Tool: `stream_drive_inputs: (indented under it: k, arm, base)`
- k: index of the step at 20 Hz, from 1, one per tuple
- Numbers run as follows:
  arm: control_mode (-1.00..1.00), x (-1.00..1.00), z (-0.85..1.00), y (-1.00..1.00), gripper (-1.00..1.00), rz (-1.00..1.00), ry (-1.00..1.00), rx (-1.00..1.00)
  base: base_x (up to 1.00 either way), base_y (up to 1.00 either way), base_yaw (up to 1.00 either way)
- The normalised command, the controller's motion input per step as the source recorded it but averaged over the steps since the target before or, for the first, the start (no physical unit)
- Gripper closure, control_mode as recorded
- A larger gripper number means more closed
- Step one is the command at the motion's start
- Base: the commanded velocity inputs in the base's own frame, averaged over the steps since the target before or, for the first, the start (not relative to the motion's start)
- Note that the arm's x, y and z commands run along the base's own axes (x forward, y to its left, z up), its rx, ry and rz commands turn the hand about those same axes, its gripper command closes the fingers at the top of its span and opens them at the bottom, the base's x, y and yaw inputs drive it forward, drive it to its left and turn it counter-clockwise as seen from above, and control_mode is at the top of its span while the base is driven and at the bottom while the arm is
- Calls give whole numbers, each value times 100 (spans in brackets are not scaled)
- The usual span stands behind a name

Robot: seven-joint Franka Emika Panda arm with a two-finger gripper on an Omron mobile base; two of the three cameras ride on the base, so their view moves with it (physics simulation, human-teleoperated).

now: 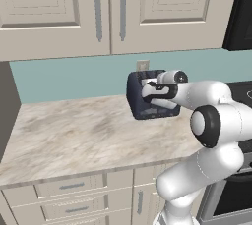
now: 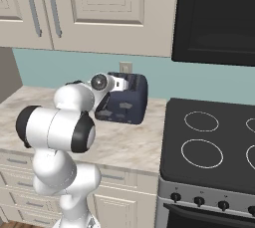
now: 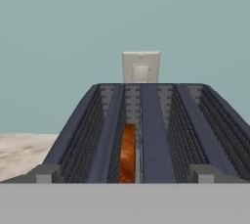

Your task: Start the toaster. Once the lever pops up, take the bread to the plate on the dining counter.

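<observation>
The dark navy toaster (image 1: 139,107) stands at the back of the marbled worktop against the teal wall, also seen in the right base view (image 2: 133,100). My gripper (image 1: 153,93) hovers over the toaster's near end, at its top edge (image 2: 118,84). In the hand view the toaster top (image 3: 157,130) runs away from me, with its slots lengthwise. The brown bread (image 3: 128,153) sits down inside the second slot from the left. My gripper (image 3: 125,174) is open, its fingertips (image 3: 48,173) set wide at either side of the toaster's near end, holding nothing. The plate and the dining counter are out of view.
A wall outlet (image 3: 140,67) sits just behind the toaster. The marbled worktop (image 1: 74,130) stretches left of it, with drawers below. A black stove top (image 2: 214,142) lies to the right, a dark appliance (image 2: 219,13) above it. Upper cabinets (image 1: 98,8) hang overhead.
</observation>
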Motion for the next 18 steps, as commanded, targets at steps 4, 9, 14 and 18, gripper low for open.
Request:
stream_drive_inputs:
  k: [4,9,14,18]
  arm:
    - [-100,0,0,0,-100,-1,0,0]
    - [-100,0,0,0,-100,-2,0,0]
    - [-100,0,0,0,-100,-3,0,0]
    - [-100,0,0,0,-100,-3,0,0]
  base:
    - [0,0,0]
    - [0,0,0]
    - [0,0,0]
    - [0,0,0]
